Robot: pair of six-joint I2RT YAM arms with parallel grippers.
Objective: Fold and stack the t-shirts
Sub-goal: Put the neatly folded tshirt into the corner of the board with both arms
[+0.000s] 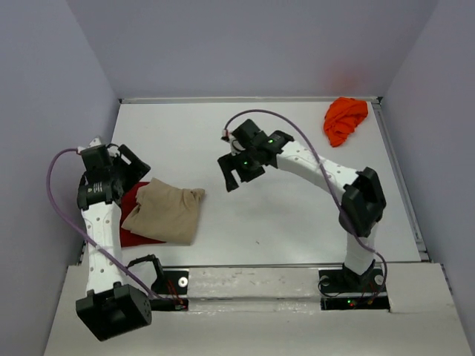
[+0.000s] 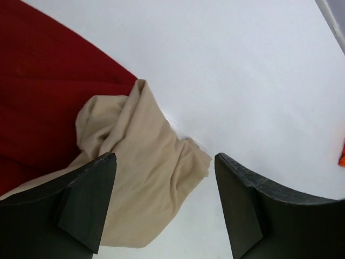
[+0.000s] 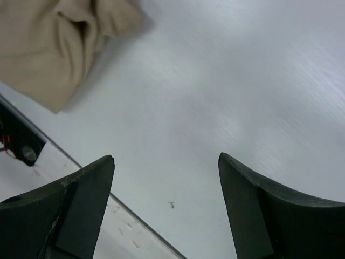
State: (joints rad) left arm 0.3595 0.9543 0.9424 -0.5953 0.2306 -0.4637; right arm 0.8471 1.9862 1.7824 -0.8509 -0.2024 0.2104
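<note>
A folded tan t-shirt [image 1: 165, 212] lies on a dark red t-shirt [image 1: 132, 222] at the table's left. Both show in the left wrist view, the tan one [image 2: 145, 178] over the red one [image 2: 48, 91]. A bright orange t-shirt [image 1: 346, 119] lies crumpled at the far right corner. My left gripper [image 1: 132, 165] is open and empty, above the far left edge of the stack. My right gripper [image 1: 236, 174] is open and empty over the table's middle, to the right of the tan shirt, whose edge shows in the right wrist view [image 3: 48, 43].
The white table [image 1: 282, 215] has a raised rim along its right side [image 1: 404, 185] and a metal strip along its front edge [image 1: 252, 265]. Grey walls close in the left, back and right. The arm bases stand at the front.
</note>
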